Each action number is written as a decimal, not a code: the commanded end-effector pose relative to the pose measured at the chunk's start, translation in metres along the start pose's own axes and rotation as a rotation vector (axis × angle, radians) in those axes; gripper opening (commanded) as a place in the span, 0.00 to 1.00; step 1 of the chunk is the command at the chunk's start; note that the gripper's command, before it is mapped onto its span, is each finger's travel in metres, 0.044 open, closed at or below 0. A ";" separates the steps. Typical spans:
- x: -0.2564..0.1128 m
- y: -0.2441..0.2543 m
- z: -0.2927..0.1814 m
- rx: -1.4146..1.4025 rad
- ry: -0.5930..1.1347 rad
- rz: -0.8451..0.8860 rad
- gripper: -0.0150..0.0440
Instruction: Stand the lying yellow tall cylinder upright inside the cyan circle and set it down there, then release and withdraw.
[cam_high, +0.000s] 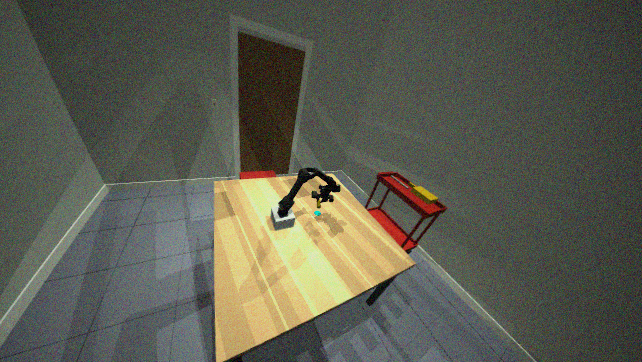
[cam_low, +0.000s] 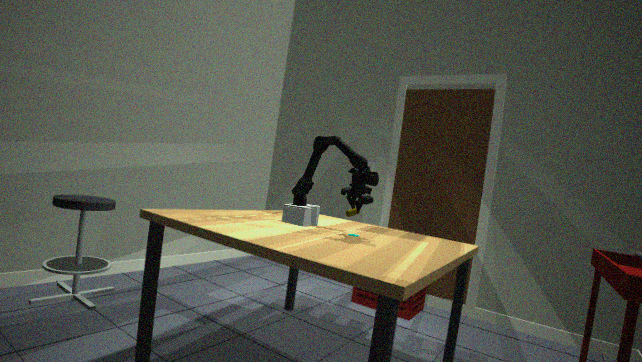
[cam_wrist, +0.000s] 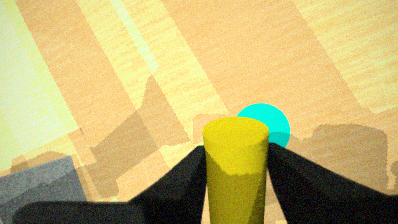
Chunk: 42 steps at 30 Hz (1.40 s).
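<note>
The yellow tall cylinder (cam_high: 318, 204) (cam_low: 352, 212) (cam_wrist: 237, 192) is held in the air above the table. In the exterior view it lies close to level, slightly tilted; in the wrist view one round end faces the camera. My gripper (cam_high: 320, 201) (cam_low: 354, 209) (cam_wrist: 235, 151) is shut on it, one black finger on each side. The cyan circle (cam_high: 317, 213) (cam_low: 353, 235) (cam_wrist: 276, 122) is flat on the table below. In the wrist view it shows just beyond and right of the cylinder's end, partly hidden by that end and the right fingertip.
The arm's grey base block (cam_high: 283, 220) (cam_low: 300, 215) (cam_wrist: 45, 187) stands on the wooden table (cam_high: 300, 300) (cam_low: 280, 250), left of the circle in the top and exterior views. A red cart (cam_high: 400, 192) stands beyond the table's edge. A stool (cam_low: 84, 202) is off to the left.
</note>
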<state>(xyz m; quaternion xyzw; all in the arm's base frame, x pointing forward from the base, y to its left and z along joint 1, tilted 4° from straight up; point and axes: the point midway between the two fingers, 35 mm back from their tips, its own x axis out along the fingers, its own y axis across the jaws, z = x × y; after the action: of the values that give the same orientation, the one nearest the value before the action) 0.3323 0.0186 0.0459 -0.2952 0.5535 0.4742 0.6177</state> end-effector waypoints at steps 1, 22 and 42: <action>0.003 0.002 -0.001 -0.008 -0.025 0.015 0.43; 0.010 0.004 -0.003 -0.029 -0.164 0.062 0.43; 0.013 0.005 -0.005 -0.047 -0.303 0.088 0.43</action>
<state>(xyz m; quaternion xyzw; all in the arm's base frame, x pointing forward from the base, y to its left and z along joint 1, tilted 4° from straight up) 0.3264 0.0191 0.0344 -0.2160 0.4633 0.5472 0.6628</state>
